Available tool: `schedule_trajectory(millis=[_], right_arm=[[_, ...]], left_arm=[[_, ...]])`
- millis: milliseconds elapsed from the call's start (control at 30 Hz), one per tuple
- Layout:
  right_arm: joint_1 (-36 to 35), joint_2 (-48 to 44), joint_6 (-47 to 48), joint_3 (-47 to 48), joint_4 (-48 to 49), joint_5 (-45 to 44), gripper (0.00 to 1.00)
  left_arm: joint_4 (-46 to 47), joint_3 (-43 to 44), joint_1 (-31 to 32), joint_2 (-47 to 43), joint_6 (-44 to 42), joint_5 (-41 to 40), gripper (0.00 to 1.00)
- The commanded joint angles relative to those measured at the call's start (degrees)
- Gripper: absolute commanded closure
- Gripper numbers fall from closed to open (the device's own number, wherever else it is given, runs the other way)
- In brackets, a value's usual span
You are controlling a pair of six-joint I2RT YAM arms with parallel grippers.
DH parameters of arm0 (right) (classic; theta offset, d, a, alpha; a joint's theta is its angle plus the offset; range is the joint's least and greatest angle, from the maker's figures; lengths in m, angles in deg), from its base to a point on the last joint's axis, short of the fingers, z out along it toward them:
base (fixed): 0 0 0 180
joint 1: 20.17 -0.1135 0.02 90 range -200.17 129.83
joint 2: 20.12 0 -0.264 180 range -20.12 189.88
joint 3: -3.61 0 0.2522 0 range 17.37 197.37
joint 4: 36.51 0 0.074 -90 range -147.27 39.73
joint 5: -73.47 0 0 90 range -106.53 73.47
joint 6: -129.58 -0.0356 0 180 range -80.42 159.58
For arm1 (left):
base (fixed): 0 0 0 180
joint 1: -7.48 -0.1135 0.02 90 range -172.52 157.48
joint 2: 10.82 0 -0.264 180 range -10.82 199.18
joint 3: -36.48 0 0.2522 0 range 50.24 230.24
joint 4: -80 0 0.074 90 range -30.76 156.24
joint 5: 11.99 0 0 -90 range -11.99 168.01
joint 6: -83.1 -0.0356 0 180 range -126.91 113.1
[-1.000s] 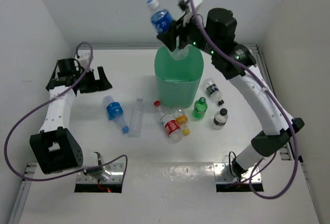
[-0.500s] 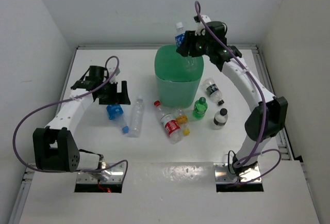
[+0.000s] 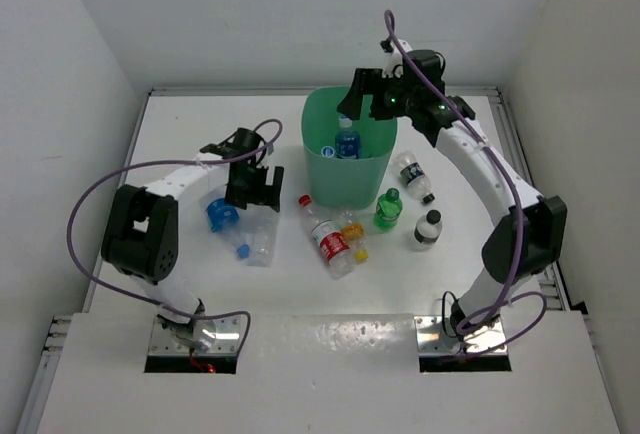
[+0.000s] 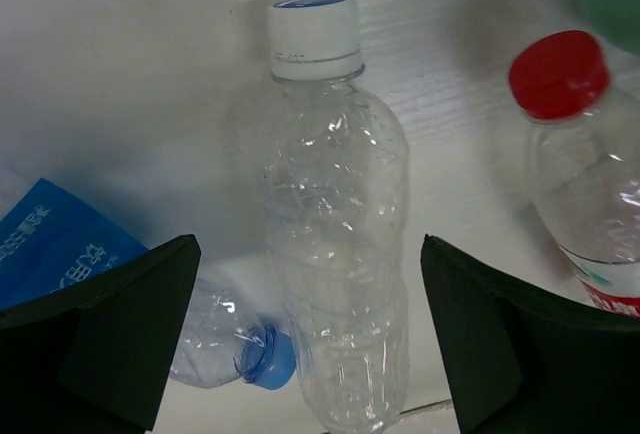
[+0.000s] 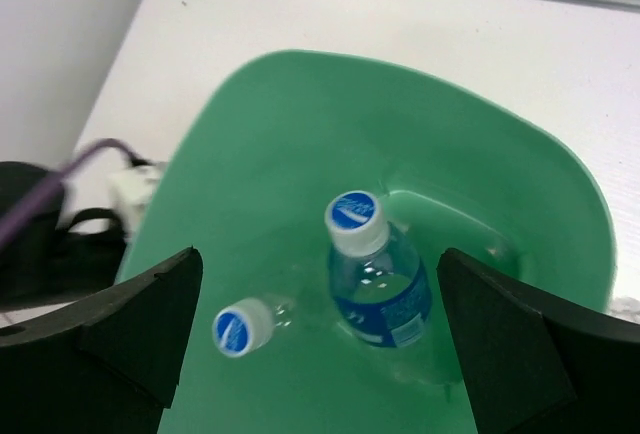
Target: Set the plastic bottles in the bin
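Observation:
The mint-green bin (image 3: 345,182) stands at the table's middle back. My right gripper (image 3: 365,100) hovers open just above its rim, holding nothing. Below it a blue-labelled bottle (image 5: 378,276) stands inside the bin (image 5: 270,144), and beside that bottle a second white-capped bottle (image 5: 243,328) lies on its side. My left gripper (image 4: 310,332) is open, low over a clear white-capped bottle (image 4: 335,244) that lies between its fingers without being touched. A blue-labelled, blue-capped bottle (image 4: 232,339) lies to its left and a red-capped bottle (image 4: 585,169) to its right.
Right of the bin lie a green bottle (image 3: 387,209) and two black-labelled bottles (image 3: 412,176), (image 3: 428,229). A yellow-capped bottle (image 3: 354,232) touches the red-labelled one (image 3: 328,240). Walls close in the table on the left, back and right.
My right gripper came down over the bin and opened; the blue-labelled bottle it held now stands inside. My left arm swung right and now sits over the clear bottle.

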Motion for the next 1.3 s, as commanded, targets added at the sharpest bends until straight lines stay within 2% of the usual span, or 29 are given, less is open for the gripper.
schedule_trajectory(millis=[0,100,133,200,233,300,333,367,433,500,533,600,700,733,833,1000,1133,1267], right_arm=[[-0.42,-6.09,-1.62,3.04,-0.14,2.87,0.01],[-1.21,-9.42,0.48,2.69,-2.00,5.07,0.01],[-2.87,-12.04,4.67,1.99,-3.31,5.42,0.01],[-5.85,-13.55,8.21,0.24,-6.12,5.60,0.01],[-6.57,-16.00,15.36,-1.60,-9.44,6.82,0.04],[-10.33,-17.68,23.56,-4.95,-13.67,6.40,0.06],[-11.22,-19.69,27.61,-6.44,-14.21,4.91,0.08],[-11.93,-21.19,30.61,-10.80,-14.74,4.90,0.08],[-15.62,-22.96,34.22,-12.86,-16.93,2.98,0.11],[-19.91,-24.02,37.75,-16.11,-18.95,0.96,0.12],[-20.89,-24.02,38.80,-18.30,-19.66,-0.10,0.12],[-24.66,-25.07,40.30,-24.70,-19.58,-4.15,0.12],[-29.15,-25.78,40.05,-31.38,-15.63,-10.38,0.06],[-30.64,-24.13,39.17,-32.46,-13.10,-14.22,0.03],[-31.36,-20.35,36.53,-32.30,-10.54,-15.58,0.03],[-31.80,-8.94,28.47,-23.79,-8.16,-15.75,0.03],[-32.15,-2.77,22.12,-18.51,-8.68,-14.70,0.03],[-32.59,0.67,17.02,-21.04,-7.20,-15.66,0.03]], left_arm=[[-0.43,2.14,0.37,2.94,2.83,0.10,0.01],[-0.43,2.14,0.90,4.97,2.83,0.81,0.01],[0.18,1.44,0.90,5.67,2.83,1.51,0.01],[0.71,0.91,0.90,6.20,2.83,2.56,0.06],[0.71,0.91,0.90,6.81,2.83,3.18,0.17],[0.71,0.91,-0.41,6.82,2.12,4.24,0.38],[0.71,1.69,-1.12,6.82,2.12,4.85,0.53],[0.71,1.70,-1.82,6.21,2.12,5.38,0.60],[0.71,3.27,-4.53,4.98,1.51,8.27,0.71],[0.18,3.80,-7.26,1.56,1.51,12.22,0.77],[0.18,3.81,-8.58,0.07,1.51,16.33,0.80],[0.18,6.69,-11.75,-5.10,1.51,19.35,0.82],[1.84,15.21,-14.21,-9.95,0.19,19.97,0.86],[2.72,19.76,-14.74,-12.49,0.19,18.76,0.92],[8.42,26.28,-15.97,-15.41,1.32,15.24,0.99],[13.37,33.41,-15.45,-17.00,2.74,9.62,1.00],[15.20,38.25,-13.44,-16.48,4.67,-0.91,1.00],[21.97,39.92,-9.05,-16.47,1.08,-2.97,1.00]])
